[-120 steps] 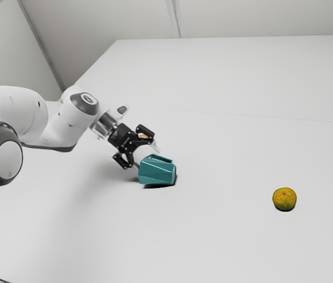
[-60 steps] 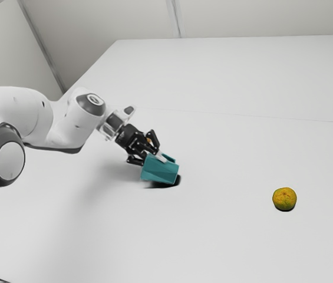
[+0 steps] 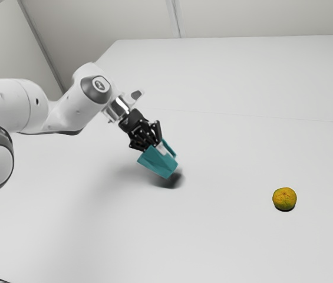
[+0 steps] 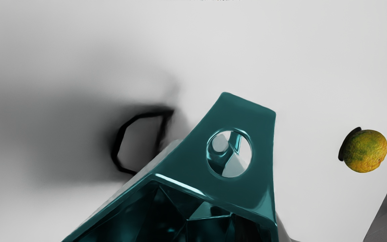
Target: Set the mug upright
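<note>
My gripper [image 3: 154, 146] is shut on the teal mug [image 3: 158, 163], which hangs tilted above the table with its handle on the upper side, toward the exterior view's right. A dark shadow lies apart below it. In the wrist view, the gripper [image 4: 228, 186] has a pale finger along each side of the mug [image 4: 186, 159]. Part of the mug's dark inside faces the camera, and a round hole shows in a teal part beyond the rim. The finger contact is partly hidden by the mug.
A yellow-green citrus fruit [image 3: 284, 199] rests on the white table [image 3: 225, 236], toward the exterior view's right, well apart from the mug. The fruit [image 4: 365, 151] also lies off to one side of the mug in the wrist view.
My gripper closed on the mug, which has risen off the table and tipped further, its lower end toward the exterior view's right. The fruit stayed put.
</note>
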`<control>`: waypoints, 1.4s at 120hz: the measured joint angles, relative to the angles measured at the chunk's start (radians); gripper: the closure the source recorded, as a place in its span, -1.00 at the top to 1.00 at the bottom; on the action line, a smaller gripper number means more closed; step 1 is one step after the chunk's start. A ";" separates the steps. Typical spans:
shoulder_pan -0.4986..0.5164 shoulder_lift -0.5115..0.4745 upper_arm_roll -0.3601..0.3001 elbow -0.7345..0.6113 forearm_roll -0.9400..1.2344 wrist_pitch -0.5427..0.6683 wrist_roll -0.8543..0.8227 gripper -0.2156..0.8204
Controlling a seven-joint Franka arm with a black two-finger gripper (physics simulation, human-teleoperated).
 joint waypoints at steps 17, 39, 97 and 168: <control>-0.023 -0.068 -0.002 -0.009 0.202 0.019 -0.015 -0.93; -0.034 -0.162 -0.015 -0.096 0.448 0.073 -0.050 -0.93; -0.040 -0.299 -0.040 -0.336 0.787 0.296 -0.147 -0.93; -0.031 -0.206 -0.040 -0.345 0.795 0.376 -0.207 -0.93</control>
